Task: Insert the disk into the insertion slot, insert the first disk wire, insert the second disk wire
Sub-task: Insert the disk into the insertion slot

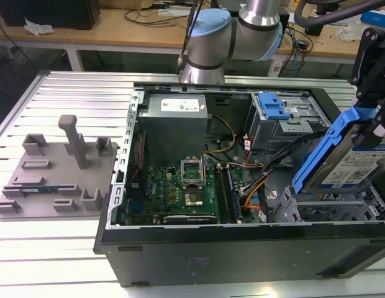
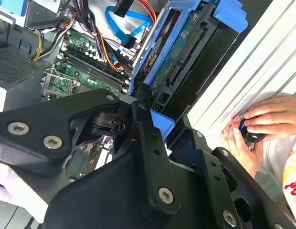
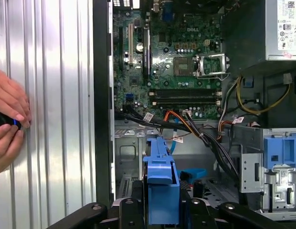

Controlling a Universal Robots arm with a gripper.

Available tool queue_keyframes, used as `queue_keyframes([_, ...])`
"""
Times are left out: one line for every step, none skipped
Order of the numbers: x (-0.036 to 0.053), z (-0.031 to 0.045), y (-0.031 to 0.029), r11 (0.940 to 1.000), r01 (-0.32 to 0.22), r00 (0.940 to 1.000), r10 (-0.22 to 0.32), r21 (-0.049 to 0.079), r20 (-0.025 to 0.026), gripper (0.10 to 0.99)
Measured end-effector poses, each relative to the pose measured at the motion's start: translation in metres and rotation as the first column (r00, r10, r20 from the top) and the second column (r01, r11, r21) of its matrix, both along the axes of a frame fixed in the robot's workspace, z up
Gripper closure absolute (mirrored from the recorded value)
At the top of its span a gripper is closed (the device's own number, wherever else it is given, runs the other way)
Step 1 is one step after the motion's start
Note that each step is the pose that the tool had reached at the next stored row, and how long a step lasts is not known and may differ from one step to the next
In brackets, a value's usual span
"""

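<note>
Noted: disk [image 1: 359,167] clamped by its blue frame [image 1: 323,149] in gripper [image 1: 374,123], tilted just above insertion slot [image 1: 323,208]; judged rigid, fairly heavy, shock-sensitive, best taken by frame sides, without knocks.

A robotics lab or workshop: opened computer case [image 1: 242,257] on a slotted aluminium table [image 1: 56,248], cable-strewn wooden tables [image 1: 127,34] behind.

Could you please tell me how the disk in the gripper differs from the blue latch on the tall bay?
The disk is a large silver slab with a white label in a blue frame; the latch is a small all-blue piece. The disk hangs tilted in the gripper over the grey cage; the latch sits on the tall bay. Both show bright blue plastic.
</note>
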State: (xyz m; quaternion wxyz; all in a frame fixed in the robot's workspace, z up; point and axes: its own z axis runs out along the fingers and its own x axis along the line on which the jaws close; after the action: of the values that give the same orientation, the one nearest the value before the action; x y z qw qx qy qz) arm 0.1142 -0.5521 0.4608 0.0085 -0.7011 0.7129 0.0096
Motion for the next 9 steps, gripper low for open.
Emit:
queue_keyframes([0.0000, -0.0007, 0.0000, 1.0000, 0.000, 1.0000, 0.000, 0.000, 0.0000, 0.722])
queue_keyframes([0.0000, -0.0013, -0.0001, 1.0000, 0.000, 1.0000, 0.000, 0.000, 0.0000, 0.722])
queue_keyframes([0.0000, -0.0020, -0.0001, 1.0000, 0.000, 1.0000, 0.000, 0.000, 0.0000, 0.722])
queue_keyframes([0.0000, -0.0025, -0.0002, 1.0000, 0.000, 1.0000, 0.000, 0.000, 0.0000, 0.722])
queue_keyframes([0.0000, -0.0035, -0.0003, 1.0000, 0.000, 1.0000, 0.000, 0.000, 0.0000, 0.722])
queue_keyframes([0.0000, -0.0041, -0.0003, 1.0000, 0.001, 1.0000, -0.001, 0.000, 0.0000, 0.722])
queue_keyframes([0.0000, -0.0047, -0.0004, 1.0000, 0.001, 1.0000, -0.001, 0.000, 0.0000, 0.722])
queue_keyframes([0.0000, -0.0055, -0.0005, 1.0000, 0.001, 1.0000, -0.001, 0.000, 0.0000, 0.722])
queue_keyframes([0.0000, -0.0060, -0.0005, 1.0000, 0.001, 1.0000, -0.001, 0.000, 0.0000, 0.722])
